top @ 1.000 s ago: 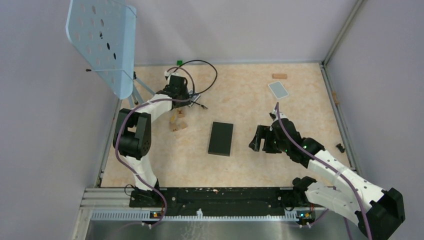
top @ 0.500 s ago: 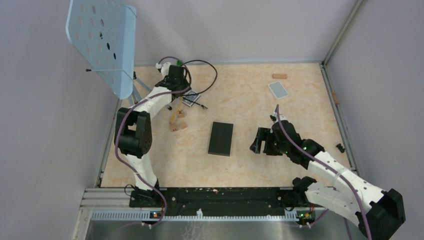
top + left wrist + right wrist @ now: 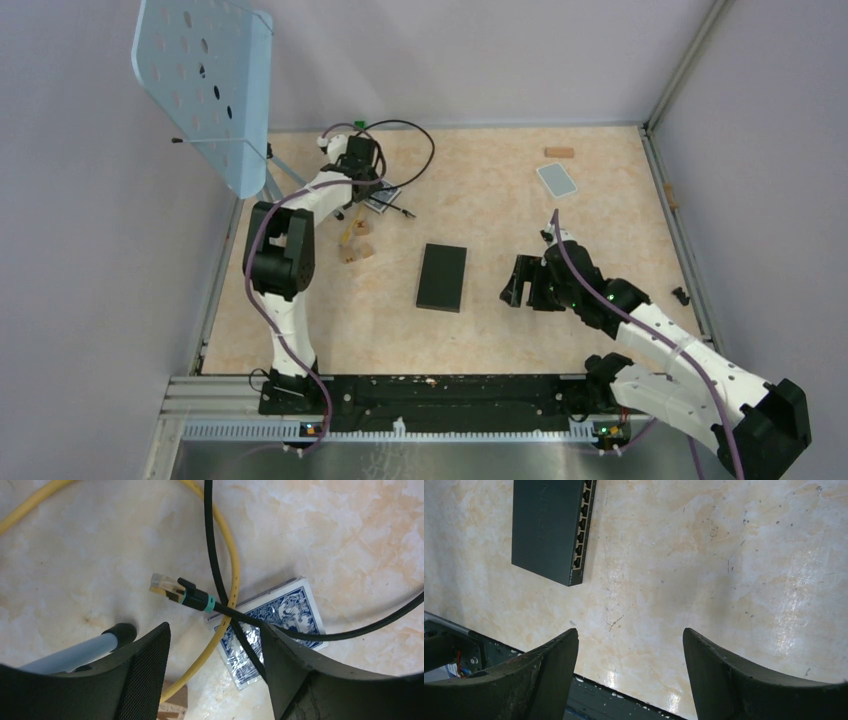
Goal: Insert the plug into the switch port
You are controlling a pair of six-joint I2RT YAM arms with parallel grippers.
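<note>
Black plug (image 3: 180, 592) has teal band; yellow cable (image 3: 236, 572); blue-patterned card (image 3: 286, 611).

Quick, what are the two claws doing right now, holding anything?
Left gripper: open, empty, near the plug.
Right gripper: open, empty.

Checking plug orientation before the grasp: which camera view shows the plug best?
The left wrist view. There the plug lies on the table, clear tip and teal-ringed boot sharp, beyond the open left pincer. The top external view shows it too small to make out. The right wrist view shows only the switch, no plug.
</note>
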